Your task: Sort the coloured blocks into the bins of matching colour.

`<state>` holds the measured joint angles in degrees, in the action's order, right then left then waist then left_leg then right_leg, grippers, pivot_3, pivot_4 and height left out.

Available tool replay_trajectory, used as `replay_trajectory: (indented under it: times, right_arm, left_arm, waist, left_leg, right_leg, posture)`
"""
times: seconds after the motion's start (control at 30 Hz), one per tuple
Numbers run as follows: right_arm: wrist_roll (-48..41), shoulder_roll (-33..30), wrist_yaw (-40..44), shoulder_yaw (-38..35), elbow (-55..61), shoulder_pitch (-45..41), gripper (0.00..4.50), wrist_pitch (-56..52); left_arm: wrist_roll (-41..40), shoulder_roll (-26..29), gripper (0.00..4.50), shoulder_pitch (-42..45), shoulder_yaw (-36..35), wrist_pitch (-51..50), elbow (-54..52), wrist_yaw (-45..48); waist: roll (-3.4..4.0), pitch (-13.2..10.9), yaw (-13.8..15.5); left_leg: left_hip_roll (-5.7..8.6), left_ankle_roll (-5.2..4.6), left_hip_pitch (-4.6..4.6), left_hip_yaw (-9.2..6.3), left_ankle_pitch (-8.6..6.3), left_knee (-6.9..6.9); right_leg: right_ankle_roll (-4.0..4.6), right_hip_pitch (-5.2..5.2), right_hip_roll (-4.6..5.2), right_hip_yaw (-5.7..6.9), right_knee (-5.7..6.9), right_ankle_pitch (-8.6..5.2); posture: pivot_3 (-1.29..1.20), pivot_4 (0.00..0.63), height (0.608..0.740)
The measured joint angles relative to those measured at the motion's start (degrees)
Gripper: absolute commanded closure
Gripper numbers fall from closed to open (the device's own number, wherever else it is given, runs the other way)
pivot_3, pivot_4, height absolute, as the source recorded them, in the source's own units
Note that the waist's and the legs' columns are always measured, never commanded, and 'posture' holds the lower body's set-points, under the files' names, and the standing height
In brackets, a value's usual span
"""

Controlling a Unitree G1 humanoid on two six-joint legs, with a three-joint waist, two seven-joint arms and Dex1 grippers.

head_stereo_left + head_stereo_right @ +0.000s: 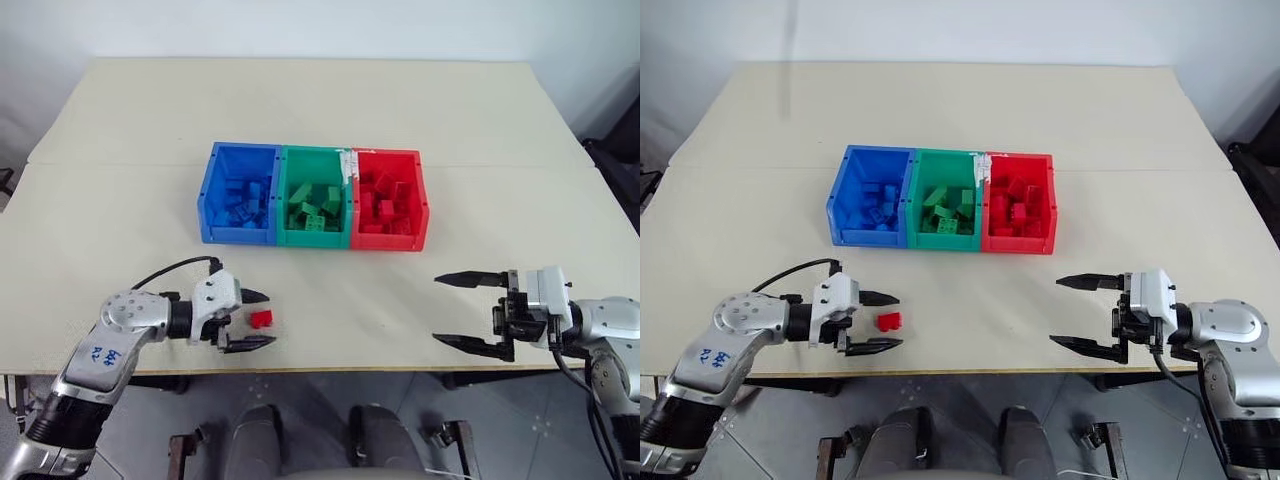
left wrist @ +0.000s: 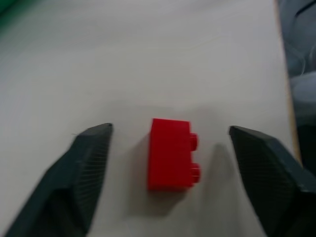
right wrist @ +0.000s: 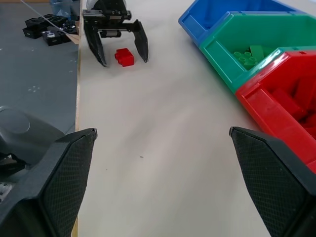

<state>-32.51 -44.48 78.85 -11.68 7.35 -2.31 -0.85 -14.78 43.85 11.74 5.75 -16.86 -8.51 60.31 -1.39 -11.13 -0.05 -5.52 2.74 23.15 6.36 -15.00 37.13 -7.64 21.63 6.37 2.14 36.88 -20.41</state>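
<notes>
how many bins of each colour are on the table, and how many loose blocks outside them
blue bin: 1
green bin: 1
red bin: 1
loose red block on the table, between the fingers of the left tool: 1
total: 3 bins and 1 loose block, 4 things. The blocks piled inside the bins are too jumbled to count.

I'm looking at what seems to be a robot test room or lab, not a home. A plain pale surface is standing against a bare white wall, carrying nothing but three joined sorting bins, blue, green and red, holding toy bricks, and one loose red brick. The floor is showing grey and hard, with black equipment and cables lying on it near the surface's edge.
</notes>
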Motion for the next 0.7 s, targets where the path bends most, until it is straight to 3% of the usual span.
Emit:
replay_trajectory:
  times: [0.2,0.23,0.43,0.57,0.7]
  right_arm:
    - [-0.35,-0.06,-2.76,-1.47,3.49,3.44,0.00,-1.14]
    - [-0.35,-0.05,-3.38,-2.08,3.94,3.88,0.00,-1.32]
    - [-0.71,2.56,-9.65,-5.31,6.25,6.40,0.00,-1.61]
    - [-0.99,6.89,-17.62,-8.67,7.55,7.73,0.00,-1.86]
    - [-0.62,11.62,-25.30,-11.16,9.62,9.27,0.00,-1.37]
  left_arm:
    - [0.97,-0.28,3.44,2.05,0.30,0.06,1.78,-0.35]
    - [0.95,-0.38,3.56,2.25,0.35,0.06,1.85,-0.17]
    - [-3.68,-7.00,3.56,6.44,0.89,-4.44,1.28,0.15]
    - [-5.80,-14.25,3.56,16.94,1.41,-9.84,0.74,-3.34]
    - [-3.58,-23.12,3.56,27.41,4.27,-9.29,8.75,-8.09]
  waist:
    - [0.00,0.00,0.01]
    - [0.02,0.01,0.02]
    - [0.00,0.00,0.71]
    - [0.01,0.01,1.60]
    - [0.02,0.02,1.62]
  left_leg:
    - [0.01,-0.06,0.00,0.00,-0.03,0.03]
    - [0.01,-0.06,0.00,0.00,-0.03,0.03]
    - [0.01,0.00,0.06,-0.06,0.01,0.15]
    - [0.03,0.00,0.08,-0.10,0.06,0.29]
    - [0.08,0.02,0.08,-0.10,0.08,0.33]
  right_leg:
    - [0.00,-0.03,0.02,-0.02,-0.01,0.00]
    - [0.00,-0.03,0.02,-0.02,-0.01,0.00]
    - [0.00,-0.05,-0.03,-0.01,0.02,0.00]
    - [-0.04,-0.10,-0.05,-0.03,0.06,0.02]
    - [-0.08,-0.13,-0.06,-0.06,0.05,0.04]
  posture:
    - [0.00,0.150,0.740]
    - [0.00,0.150,0.740]
    - [0.00,0.150,0.740]
    - [0.00,0.150,0.740]
    - [0.00,0.150,0.740]
